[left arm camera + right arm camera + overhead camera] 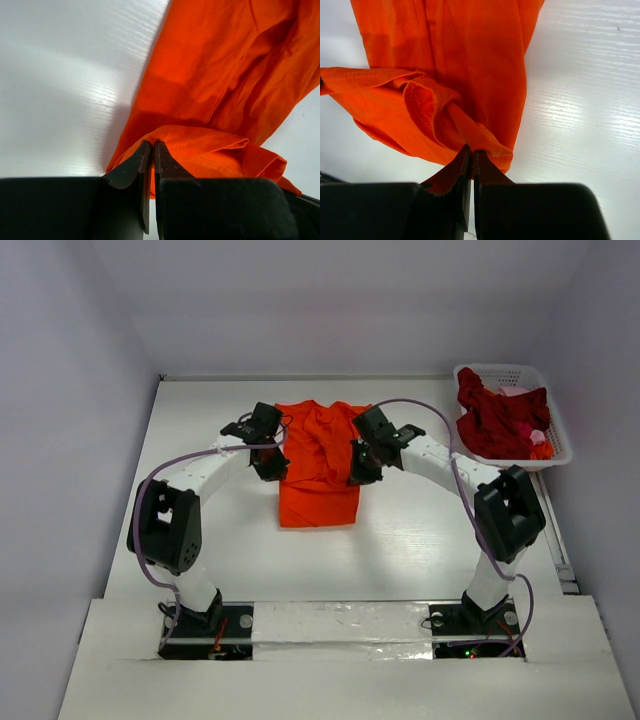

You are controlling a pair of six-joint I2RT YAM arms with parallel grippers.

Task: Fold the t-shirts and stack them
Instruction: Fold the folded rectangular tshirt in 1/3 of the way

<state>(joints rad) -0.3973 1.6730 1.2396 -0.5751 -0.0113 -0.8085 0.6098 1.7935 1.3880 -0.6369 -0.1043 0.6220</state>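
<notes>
Lying on the table point(420, 550), nearer its far edge, an orange t-shirt point(318, 465) is pinched at both sides. The left gripper point(152, 145) is closed tight on a fold of its left edge. The right gripper point(471, 149) is closed tight on a fold of its right edge. Dark red t-shirts point(500, 420) are heaped in a white basket point(500, 372) at the far right corner.

the white table point(420, 540) carries an orange t-shirt point(318, 495) near its centre, toward the far edge. a white lattice basket point(500, 368) holding dark red t-shirts point(495, 420) stands at the far right corner.
</notes>
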